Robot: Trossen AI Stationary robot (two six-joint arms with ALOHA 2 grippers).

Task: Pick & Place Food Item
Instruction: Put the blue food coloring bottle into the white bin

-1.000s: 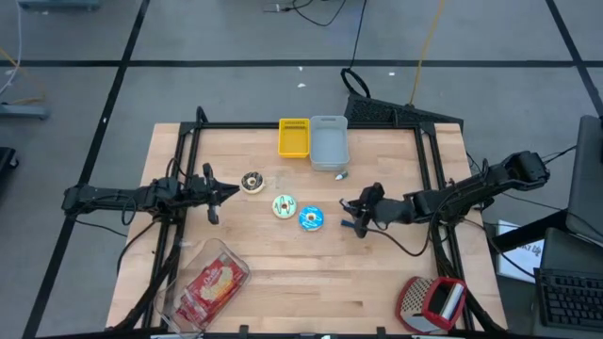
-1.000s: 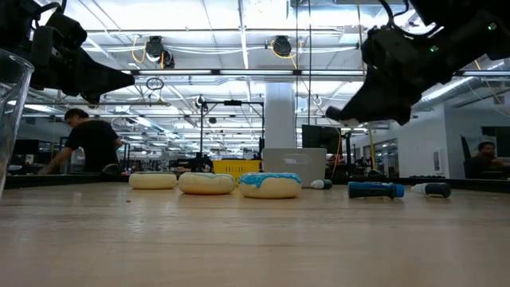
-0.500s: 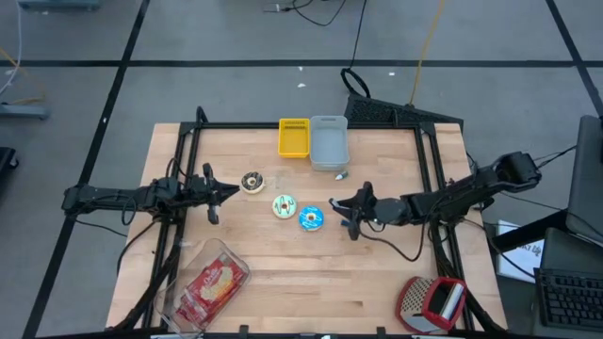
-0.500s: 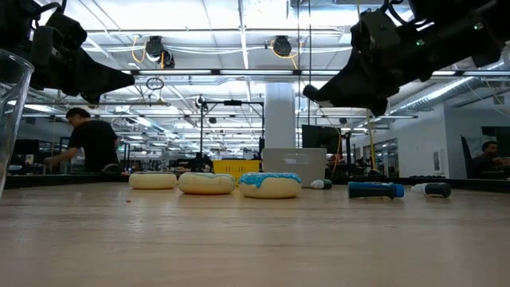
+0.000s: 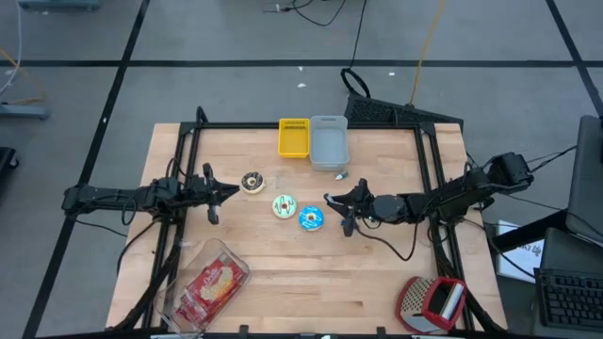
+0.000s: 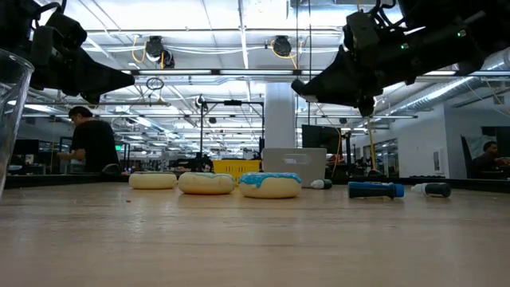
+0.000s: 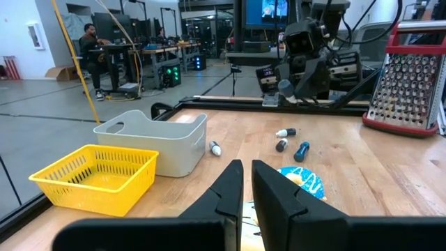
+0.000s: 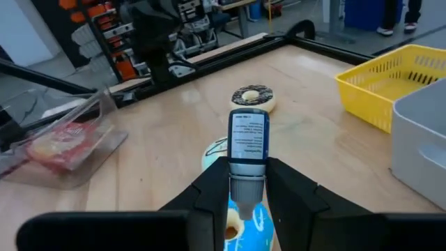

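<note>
Three donuts lie flat on the wooden table: a chocolate one (image 5: 252, 182), a green-sprinkled one (image 5: 284, 206) and a blue-iced one (image 5: 312, 218). My right gripper (image 5: 337, 205) hovers just right of the blue donut, pointing about level toward the table's left, shut on a small marker-like tube (image 8: 249, 143) with a white label and blue bands. In the right wrist view the blue donut (image 8: 245, 224) lies below the fingers. At the table's left my left gripper (image 5: 215, 193) waits, shut and holding nothing. My right gripper pinches the tube's grey rear end (image 8: 247, 183) between its two fingers. The tube lies along the fingers and sticks out past their tips, toward the table's left. It is lifted clear, about level, above the table beside the blue donut.
A yellow basket (image 5: 294, 137) and a grey bin (image 5: 329, 141) stand at the far edge. A clear plastic box with food (image 5: 209, 282) lies near left, a grater (image 5: 433, 303) near right. Loose markers (image 6: 374, 190) lie on the table by the bin. People work in the room behind.
My right gripper has moved toward the table's left, closer to the blue donut, and has tipped up from slanting downward to nearly level, still shut on the tube. The donuts have not moved.
</note>
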